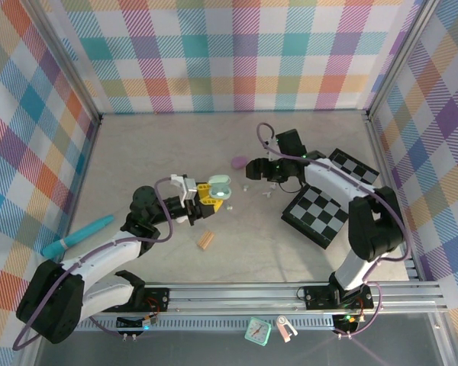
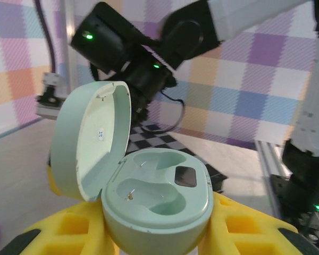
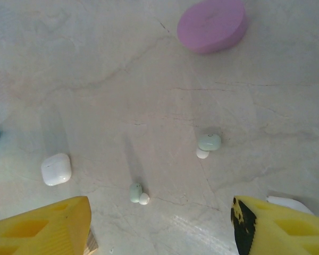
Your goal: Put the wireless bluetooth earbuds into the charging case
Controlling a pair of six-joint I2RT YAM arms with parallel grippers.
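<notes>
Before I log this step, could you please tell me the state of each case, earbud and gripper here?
Green case: lid open, both sockets empty.
Purple case: shut, lying on the table.
Two green earbuds: loose on the table, apart.
Left gripper: shut on the green case.
Right gripper: open, above the earbuds.

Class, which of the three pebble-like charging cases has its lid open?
The pale green case in the left gripper: its lid stands up, baring both wells. The purple case and the white case lie shut.
</notes>
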